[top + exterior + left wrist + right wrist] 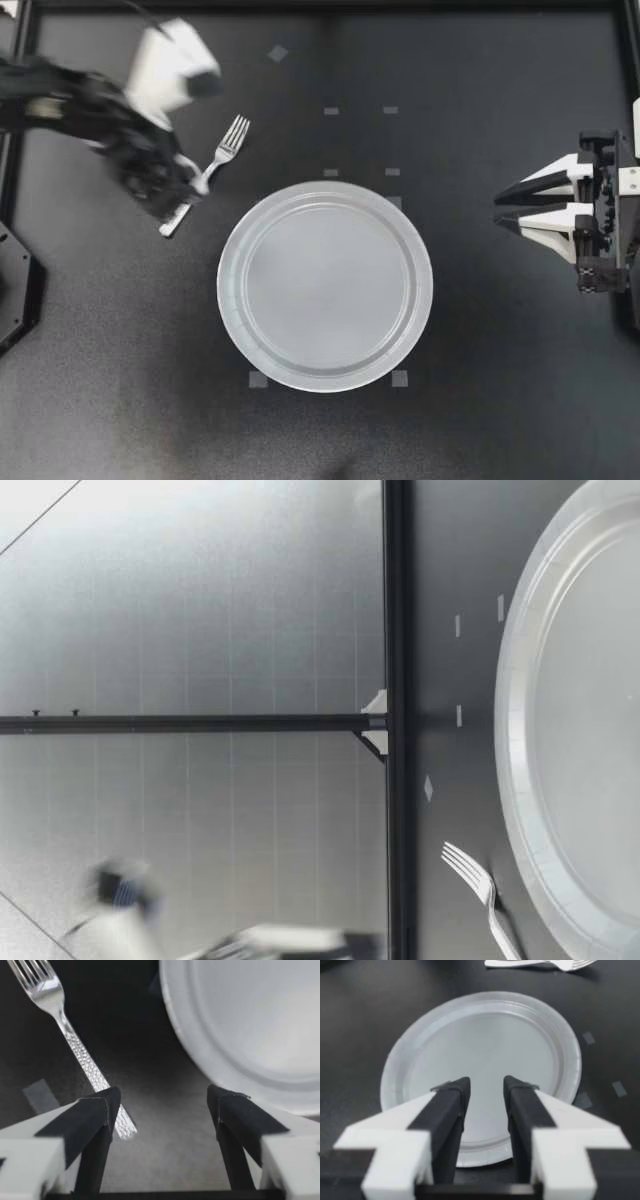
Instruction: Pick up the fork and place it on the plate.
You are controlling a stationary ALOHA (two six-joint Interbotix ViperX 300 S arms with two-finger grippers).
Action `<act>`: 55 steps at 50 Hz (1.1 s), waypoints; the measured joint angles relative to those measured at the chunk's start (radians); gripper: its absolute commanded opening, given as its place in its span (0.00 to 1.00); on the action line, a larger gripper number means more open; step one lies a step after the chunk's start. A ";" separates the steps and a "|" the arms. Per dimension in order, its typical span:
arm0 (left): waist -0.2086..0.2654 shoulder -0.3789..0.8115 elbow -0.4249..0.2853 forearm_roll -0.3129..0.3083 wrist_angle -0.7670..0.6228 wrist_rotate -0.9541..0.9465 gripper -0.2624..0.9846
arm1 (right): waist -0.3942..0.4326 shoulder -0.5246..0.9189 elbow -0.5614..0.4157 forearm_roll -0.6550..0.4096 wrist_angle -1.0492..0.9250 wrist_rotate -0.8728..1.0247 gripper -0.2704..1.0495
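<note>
As the fork [218,158] lies on the desk [500,400] at the plate's [232,290] ten o'clock, the left hand [180,198] hovers released over its handle end, not yet lined up for a grip; the right hand [497,210], parted and empty, idles at three o'clock.

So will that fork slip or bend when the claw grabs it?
Probably stiff: the fork looks like shiny metal or hard plastic. Its thin handle lies flat on the table, so pinching it may be fiddly. The dimpled surface could help the grip a little.
</note>
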 measured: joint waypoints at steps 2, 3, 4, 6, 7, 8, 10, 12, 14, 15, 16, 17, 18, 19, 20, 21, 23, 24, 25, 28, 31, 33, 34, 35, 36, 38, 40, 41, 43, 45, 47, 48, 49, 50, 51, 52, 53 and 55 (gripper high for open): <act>0.000 0.055 -0.014 0.000 -0.008 0.008 0.68 | 0.000 0.000 0.008 0.000 -0.006 0.005 0.52; 0.000 0.080 -0.021 0.000 -0.011 0.011 0.68 | 0.000 0.000 0.012 0.000 -0.011 0.006 0.52; 0.000 0.101 -0.029 0.002 -0.017 0.015 0.68 | -0.002 -0.002 0.017 0.000 -0.014 0.009 0.52; 0.000 0.138 -0.048 0.003 -0.028 0.026 0.68 | 0.000 -0.006 0.028 0.002 -0.023 0.015 0.52; 0.000 0.153 -0.057 0.003 -0.034 0.031 0.68 | 0.000 -0.009 0.031 0.002 -0.026 0.018 0.52; 0.000 0.169 -0.066 0.005 -0.041 0.035 0.68 | 0.000 -0.012 0.037 0.000 -0.031 0.023 0.52; 0.000 0.190 -0.083 0.006 -0.054 0.043 0.68 | -0.002 -0.018 0.044 0.000 -0.038 0.029 0.52; 0.002 0.204 -0.098 0.009 -0.061 0.044 0.68 | 0.000 -0.025 0.051 0.002 -0.044 0.035 0.52; 0.011 0.213 -0.110 0.011 -0.066 0.048 0.68 | 0.000 -0.032 0.057 0.002 -0.048 0.035 0.52; 0.015 0.216 -0.114 0.012 -0.066 0.048 0.68 | 0.000 -0.035 0.061 0.002 -0.049 0.037 0.52; 0.021 0.218 -0.117 0.014 -0.067 0.048 0.68 | 0.000 -0.038 0.063 0.000 -0.049 0.037 0.52; 0.031 0.219 -0.118 0.014 -0.067 0.046 0.68 | 0.000 -0.043 0.066 0.000 -0.051 0.037 0.52; 0.040 0.219 -0.118 0.014 -0.067 0.044 0.68 | 0.000 -0.046 0.069 0.000 -0.049 0.037 0.52; 0.049 0.221 -0.118 0.015 -0.067 0.044 0.68 | 0.000 -0.049 0.072 0.000 -0.051 0.037 0.52; 0.058 0.222 -0.118 0.017 -0.067 0.044 0.68 | 0.000 -0.052 0.075 0.000 -0.052 0.037 0.52; 0.067 0.222 -0.118 0.018 -0.067 0.044 0.68 | 0.000 -0.054 0.078 0.000 -0.054 0.037 0.52; 0.084 0.222 -0.117 0.021 -0.069 0.043 0.68 | 0.003 -0.057 0.081 0.002 -0.055 0.037 0.52; 0.091 0.222 -0.114 0.025 -0.071 0.044 0.68 | 0.005 -0.058 0.083 0.000 -0.058 0.037 0.52; 0.097 0.222 -0.112 0.026 -0.072 0.044 0.68 | 0.009 -0.060 0.084 0.002 -0.061 0.037 0.52; 0.107 0.225 -0.104 0.029 -0.075 0.043 0.68 | 0.015 -0.061 0.089 0.002 -0.071 0.037 0.52; 0.109 0.233 -0.094 0.029 -0.078 0.040 0.68 | 0.018 -0.061 0.092 0.000 -0.083 0.037 0.52; 0.109 0.241 -0.091 0.026 -0.080 0.037 0.68 | 0.020 -0.058 0.094 0.002 -0.092 0.037 0.52; 0.109 0.244 -0.091 0.026 -0.080 0.032 0.68 | 0.021 -0.058 0.094 0.000 -0.098 0.037 0.52; 0.109 0.247 -0.089 0.026 -0.080 0.029 0.68 | 0.021 -0.057 0.094 0.002 -0.101 0.037 0.52; 0.109 0.250 -0.087 0.028 -0.080 0.026 0.68 | 0.021 -0.057 0.095 0.000 -0.104 0.037 0.52; 0.109 0.255 -0.083 0.028 -0.081 0.020 0.68 | 0.023 -0.055 0.094 0.002 -0.109 0.037 0.52; 0.109 0.259 -0.075 0.029 -0.081 0.014 0.68 | 0.023 -0.054 0.095 0.002 -0.114 0.037 0.52; 0.109 0.261 -0.072 0.029 -0.081 0.011 0.68 | 0.023 -0.054 0.095 0.002 -0.115 0.037 0.52; 0.109 0.264 -0.066 0.028 -0.083 0.005 0.68 | 0.023 -0.051 0.094 0.000 -0.115 0.037 0.52; 0.109 0.264 -0.055 0.028 -0.086 0.002 0.68 | 0.023 -0.049 0.095 0.002 -0.115 0.037 0.52; 0.109 0.264 -0.048 0.029 -0.091 0.003 0.68 | 0.023 -0.049 0.095 0.000 -0.117 0.038 0.52; 0.109 0.264 -0.043 0.029 -0.095 0.003 0.68 | 0.023 -0.048 0.094 0.000 -0.117 0.038 0.52; 0.109 0.264 -0.040 0.028 -0.098 0.003 0.68 | 0.023 -0.048 0.095 0.000 -0.115 0.038 0.52; 0.109 0.264 -0.037 0.029 -0.100 0.003 0.68 | 0.023 -0.048 0.095 0.000 -0.115 0.038 0.52; 0.109 0.264 -0.034 0.029 -0.104 0.003 0.68 | 0.023 -0.048 0.095 0.000 -0.115 0.038 0.52; 0.109 0.264 -0.032 0.029 -0.107 0.003 0.68 | 0.023 -0.048 0.095 0.000 -0.115 0.038 0.52; 0.109 0.264 -0.029 0.029 -0.112 0.003 0.68 | 0.025 -0.048 0.095 0.000 -0.115 0.038 0.52; 0.109 0.264 -0.023 0.029 -0.118 0.003 0.68 | 0.025 -0.048 0.094 0.002 -0.117 0.040 0.52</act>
